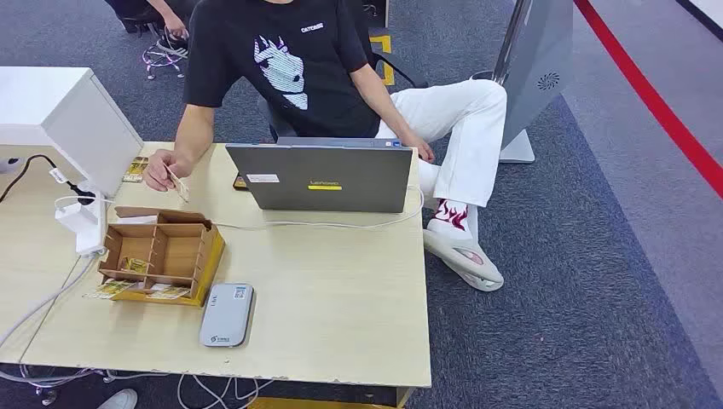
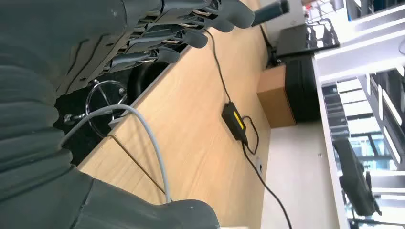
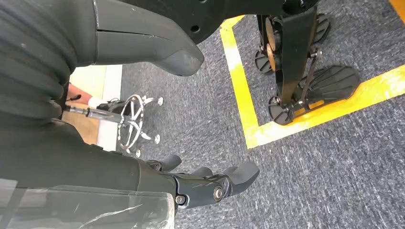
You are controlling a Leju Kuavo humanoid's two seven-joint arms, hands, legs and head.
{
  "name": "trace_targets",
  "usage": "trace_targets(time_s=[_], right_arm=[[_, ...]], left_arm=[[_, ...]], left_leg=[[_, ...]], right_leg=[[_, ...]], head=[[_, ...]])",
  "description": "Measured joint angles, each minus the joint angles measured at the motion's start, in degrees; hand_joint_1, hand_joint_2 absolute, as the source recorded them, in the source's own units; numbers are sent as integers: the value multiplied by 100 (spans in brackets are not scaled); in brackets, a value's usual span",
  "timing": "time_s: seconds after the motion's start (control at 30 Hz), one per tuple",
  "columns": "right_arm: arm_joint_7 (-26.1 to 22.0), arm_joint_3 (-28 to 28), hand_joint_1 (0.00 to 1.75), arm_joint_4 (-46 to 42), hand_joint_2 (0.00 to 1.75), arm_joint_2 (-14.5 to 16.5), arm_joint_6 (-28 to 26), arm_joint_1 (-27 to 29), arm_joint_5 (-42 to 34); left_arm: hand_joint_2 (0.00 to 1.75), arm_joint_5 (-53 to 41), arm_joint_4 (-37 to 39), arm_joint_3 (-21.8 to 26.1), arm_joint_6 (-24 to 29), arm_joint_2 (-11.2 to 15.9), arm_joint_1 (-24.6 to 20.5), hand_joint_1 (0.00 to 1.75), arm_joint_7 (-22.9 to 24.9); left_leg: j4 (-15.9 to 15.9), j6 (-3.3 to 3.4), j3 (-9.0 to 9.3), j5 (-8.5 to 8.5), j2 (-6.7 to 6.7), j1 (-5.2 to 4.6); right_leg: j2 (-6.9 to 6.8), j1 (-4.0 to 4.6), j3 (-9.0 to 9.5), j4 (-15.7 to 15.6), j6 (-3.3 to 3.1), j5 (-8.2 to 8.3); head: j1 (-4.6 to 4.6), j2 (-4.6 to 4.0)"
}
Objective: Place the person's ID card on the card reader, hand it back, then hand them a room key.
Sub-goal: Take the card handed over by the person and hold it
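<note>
Awaiting handover: ID card [image 1: 178, 183], pinched in person's hand [image 1: 159, 169] above the desk [image 1: 341, 290].
Handling: judged thin, stiff, light, slippery; best pinched by its free edge.
Left hand [image 2: 157, 33]: empty, fingers loosely spread.
Right hand [image 3: 191, 183]: empty, fingers apart.

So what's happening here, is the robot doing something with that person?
Not yet. A person sits behind the table and holds out a card in one hand, above the wooden box. The grey card reader lies flat near the table's front edge with nothing on it. An open laptop stands in front of the person. The robot's left hand hangs beside a table edge, and its right hand hangs over the carpet. Both hold nothing.
</note>
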Motion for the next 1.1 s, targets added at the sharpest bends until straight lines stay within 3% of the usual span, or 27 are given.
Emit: trace_targets(time_s=[0.23, 1.1], right_arm=[[2, -55, 0, 12, 175, 1, 5, -1, 66], [72, -256, 0, 19, 175, 33, 115, -2, 563]], left_arm=[[175, -978, -201, -728, 284, 293, 51, 0, 312], [175, -4849, -204, -4447, 1175, 1704, -347, 0, 1970]], left_leg=[[0, -2, 1, 2, 0, 0], [2, -3, 1, 3, 4, -1]], right_leg=[[1, 0, 0, 0, 0, 1], [4, 0, -3, 1, -2, 4]], head=[[2, -1], [2, 0]])
